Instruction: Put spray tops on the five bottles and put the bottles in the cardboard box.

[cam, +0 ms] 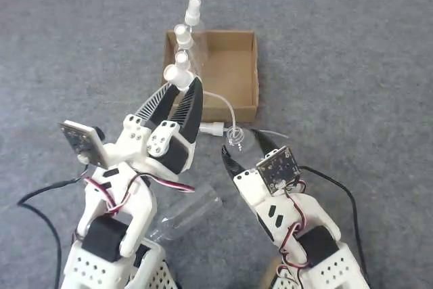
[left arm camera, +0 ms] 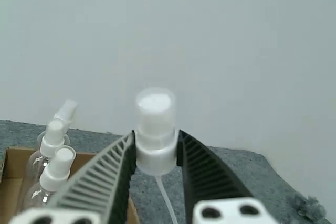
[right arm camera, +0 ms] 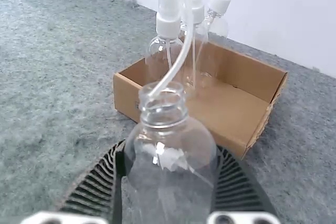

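Bottle on its side (cam: pixel 188 213), clear and with no top, lies nearest on the gray tabletop (cam: pixel 352 65), between the two arm bases. Just beyond it is the right end effector (cam: pixel 241 142) (right arm camera: pixel 170 153). Its fingers are closed around the body of a second clear bottle (right arm camera: pixel 168 150), whose neck is open with nothing screwed on and points up. A loose spray top (cam: pixel 212 128), white, lies flat on the tabletop just beside the right end effector, on the left arm's side.

Next out is the left end effector (cam: pixel 183 82) (left arm camera: pixel 155 137), raised above the tabletop, fingers pinched on the collar of a held spray top (cam: pixel 180 74) (left arm camera: pixel 155 129) with its head up. Its dip tube (cam: pixel 226 106) (right arm camera: pixel 178 59) hangs down and curves over to the mouth of the second clear bottle. The tip is at the rim and seems just inside, though it is hard to be sure.

Farthest is the cardboard box (cam: pixel 230 79), open side up on the tabletop. Three capped bottles (cam: pixel 184 34) stand upright inside, in a row along the wall on the left arm's side, white tops on.
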Controlling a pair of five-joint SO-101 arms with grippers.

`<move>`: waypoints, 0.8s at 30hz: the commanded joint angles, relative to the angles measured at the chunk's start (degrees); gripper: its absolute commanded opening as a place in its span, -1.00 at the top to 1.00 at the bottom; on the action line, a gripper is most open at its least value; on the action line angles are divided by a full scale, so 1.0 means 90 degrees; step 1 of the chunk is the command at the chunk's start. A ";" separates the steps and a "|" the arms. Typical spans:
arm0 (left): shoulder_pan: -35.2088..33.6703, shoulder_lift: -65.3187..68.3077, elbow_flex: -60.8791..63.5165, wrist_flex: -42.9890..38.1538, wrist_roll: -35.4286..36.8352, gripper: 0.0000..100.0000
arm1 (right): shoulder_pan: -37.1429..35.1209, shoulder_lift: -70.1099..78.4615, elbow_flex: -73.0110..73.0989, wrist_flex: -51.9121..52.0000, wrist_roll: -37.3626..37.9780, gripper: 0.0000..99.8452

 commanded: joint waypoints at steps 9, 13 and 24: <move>-0.0313 -0.0039 -0.0278 0.0088 0.0029 0.97 | -0.0034 -0.0112 0.0147 -0.0103 0.0127 0.85; -0.0274 -0.0039 -0.0269 0.0147 0.0029 0.97 | -0.0024 -0.0112 0.0147 -0.0103 0.0127 0.85; 0.1192 -0.0039 -0.0308 0.1006 -0.0791 0.97 | -0.0024 -0.0112 0.0147 -0.0103 0.0127 0.85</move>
